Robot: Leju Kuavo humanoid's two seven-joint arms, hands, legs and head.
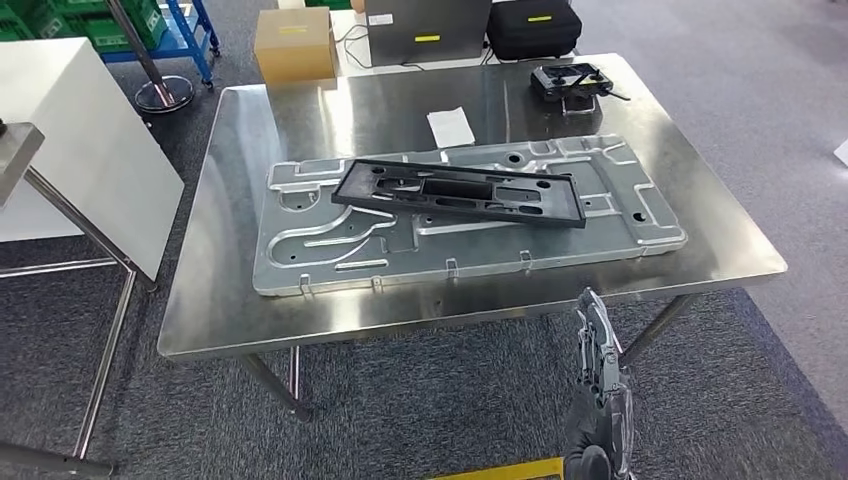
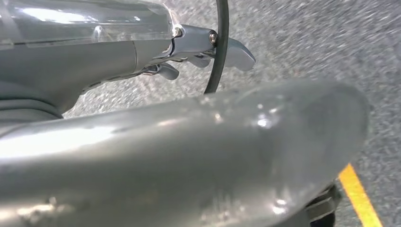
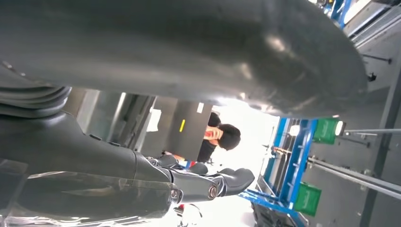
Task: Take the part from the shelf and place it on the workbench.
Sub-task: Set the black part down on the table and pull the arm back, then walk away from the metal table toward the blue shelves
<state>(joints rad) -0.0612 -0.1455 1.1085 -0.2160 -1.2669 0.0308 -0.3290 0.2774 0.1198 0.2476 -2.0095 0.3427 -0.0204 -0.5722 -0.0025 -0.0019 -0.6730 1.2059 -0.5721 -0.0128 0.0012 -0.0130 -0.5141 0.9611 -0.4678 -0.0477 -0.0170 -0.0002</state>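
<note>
Head view, one black part (image 1: 460, 194), one metal plate (image 1: 300, 262), one workbench (image 1: 700, 255).

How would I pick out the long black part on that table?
Find the shiny steel workbench, then the large grey metal plate lying across it. The long black plastic frame rests slanted on that plate: the one dark, slotted piece there.

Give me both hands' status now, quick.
Left hand: holding nothing, fingers apart, open.
Right hand: holding nothing, fingers stretched out, open.
</note>
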